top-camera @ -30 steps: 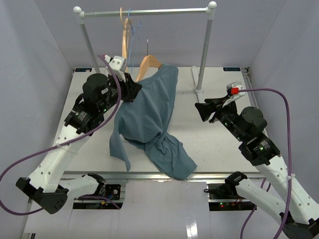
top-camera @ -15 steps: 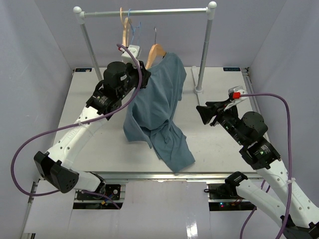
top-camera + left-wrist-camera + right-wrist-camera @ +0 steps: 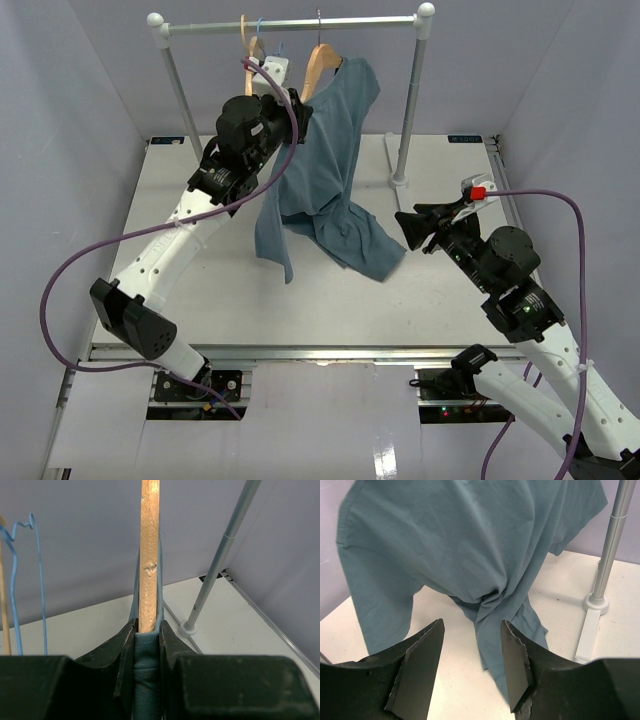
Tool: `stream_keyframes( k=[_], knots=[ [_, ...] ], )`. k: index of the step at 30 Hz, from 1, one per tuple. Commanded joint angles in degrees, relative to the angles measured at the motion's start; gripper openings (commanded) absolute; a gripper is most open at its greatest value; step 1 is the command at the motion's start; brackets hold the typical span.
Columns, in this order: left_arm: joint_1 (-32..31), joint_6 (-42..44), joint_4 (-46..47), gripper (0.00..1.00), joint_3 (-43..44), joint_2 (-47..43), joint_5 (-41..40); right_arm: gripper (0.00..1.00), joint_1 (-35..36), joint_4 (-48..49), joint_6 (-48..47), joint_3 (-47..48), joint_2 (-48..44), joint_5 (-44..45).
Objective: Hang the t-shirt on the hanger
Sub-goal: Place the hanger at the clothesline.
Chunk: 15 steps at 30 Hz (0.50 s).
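Left pincer [image 3: 147, 630]: closed on the left shoulder of the hanger [image 3: 312, 72], with a fold of teal cloth pinched in alongside the wood. The arm is stretched up and far, towards the rail [image 3: 200, 27].
Right pincer [image 3: 470, 665]: open and holding nothing. It is well above the right side of the table [image 3: 180, 300], pointing left at the hanging cloth.
T-shirt [image 3: 325, 165]: draped over the hanger and hanging down from it in a bunched, twisted fall. Its lowest fold trails right and near, close to the right pincer; whether it touches the table cannot be told.
Key relation: the hanger's grey hook rises straight above the left pincer and meets the rail line in the top view. Whether it sits over the rail cannot be told.
Long axis: the hanger's shoulders appear to run mostly near to far, at a slant across the rail.
Nearer arm: the left arm carries the load, while the right is nearer the loose hem.
Edges and room: the blue wire hanger [image 3: 15, 575] and the wooden hanger with a tan hook [image 3: 248, 58] hang just left of the hook. The right post [image 3: 410, 100] stands well to the right, so the free stretch of rail lies that way.
Risk: the cloth is lopsided and, by my judgement, could slide off on release.
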Motion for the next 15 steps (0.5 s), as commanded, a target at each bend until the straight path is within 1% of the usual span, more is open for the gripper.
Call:
stream_keyframes(
  k=[1,10,15],
  knots=[
    [-0.07,1.08,5.45,0.0,5.01,1.71,-0.42,0.55,0.18,2.91,0.27,-0.84,-1.38,0.72],
    [0.01,1.16,7.14,0.0,11.08,9.07,0.19,0.55,0.2,3.85,-0.02,-1.93,-3.04,0.74],
    [0.01,1.32,6.24,0.0,15.49,12.52,-0.14,0.55,0.2,3.88,-0.26,-2.33,-3.55,0.95]
  ],
)
